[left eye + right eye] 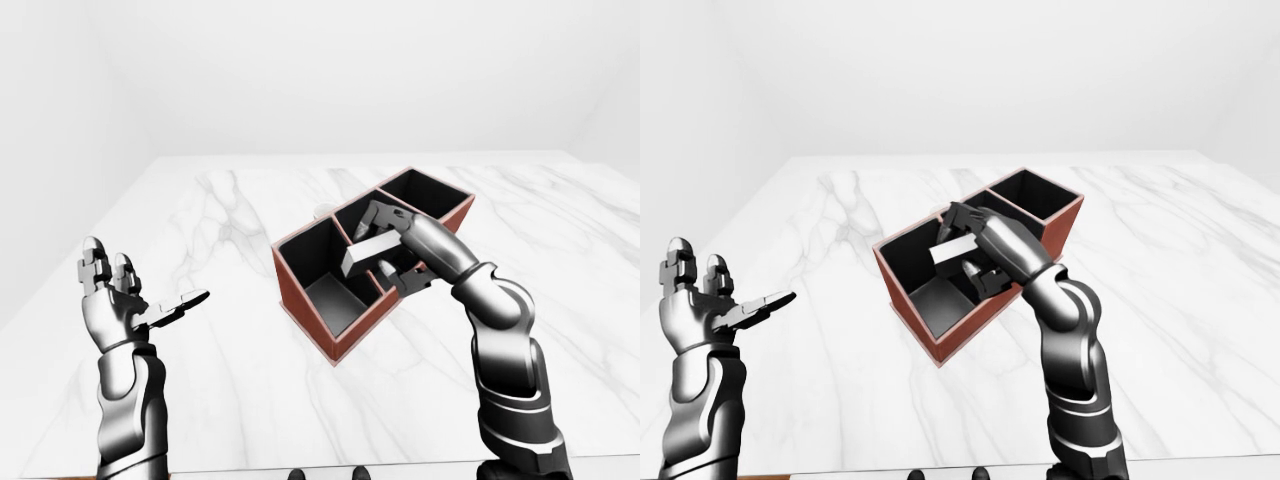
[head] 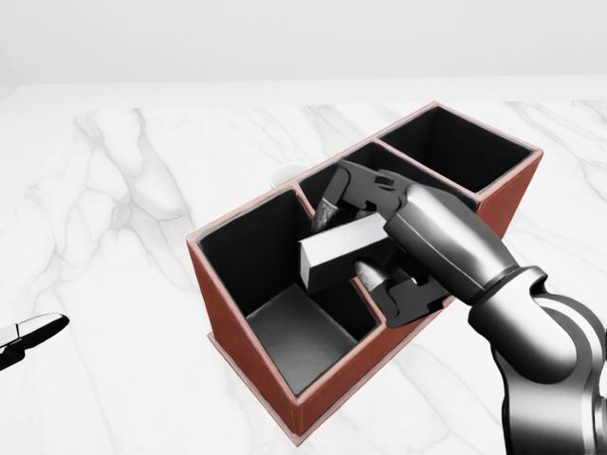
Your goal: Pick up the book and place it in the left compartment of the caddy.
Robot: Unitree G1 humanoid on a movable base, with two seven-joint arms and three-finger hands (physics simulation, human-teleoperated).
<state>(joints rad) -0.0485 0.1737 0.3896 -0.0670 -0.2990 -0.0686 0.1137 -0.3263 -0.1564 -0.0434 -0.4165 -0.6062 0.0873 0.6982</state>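
White marble table (image 2: 123, 313) with grey veining extends across the full width of the head view. Plain white wall (image 1: 320, 70) rises beyond its far edge. A small pale rounded object (image 2: 287, 175) sits on the table near the top of the head view, mostly hidden, identity undeterminable.

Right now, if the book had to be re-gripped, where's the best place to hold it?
Across its two broad faces near the middle, coming from above. The book is a thin slab held over the caddy divider, and the right hand already pinches it that way.
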